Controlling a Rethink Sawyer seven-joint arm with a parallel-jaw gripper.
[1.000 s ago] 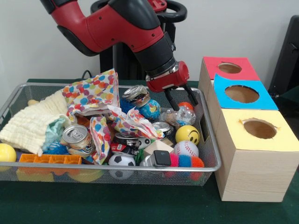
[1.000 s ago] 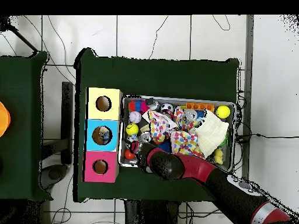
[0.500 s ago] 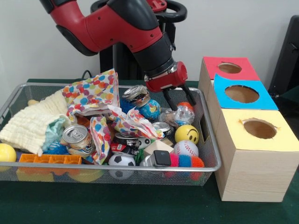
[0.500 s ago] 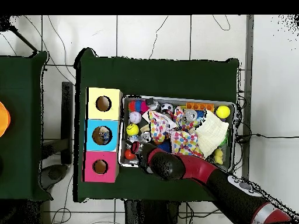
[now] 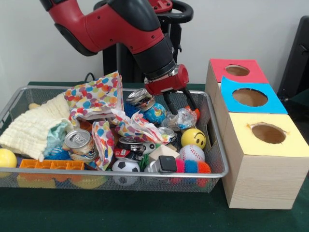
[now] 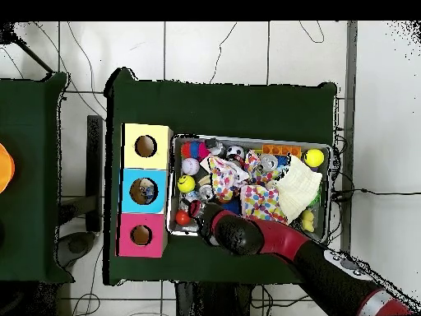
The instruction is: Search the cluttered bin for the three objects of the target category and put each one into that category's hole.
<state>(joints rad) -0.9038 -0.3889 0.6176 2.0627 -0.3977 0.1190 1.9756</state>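
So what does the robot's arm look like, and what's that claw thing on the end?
The arm is fat and round, shiny red with black sections. Near the end there is a silver ring, then a red block. The gripper has two thin black fingers sticking out of that block, like a little claw.

Soft, even indoor light fills the front view, with no hard-edged shadows; the white wall (image 5: 34, 53) behind is evenly lit. Small highlights sit on the can tops (image 5: 77, 138) and the glossy red arm (image 5: 104, 24), and faint shade lies under the wire bin (image 5: 212, 169) on the green cloth (image 5: 120, 212). The wooden boxes (image 5: 263, 169) are bright on top, a little darker on their near faces. Detail is slightly soft throughout. From overhead the pale floor (image 6: 222, 49) is bright and near washed out, the cloth very dark, small items hard to make out
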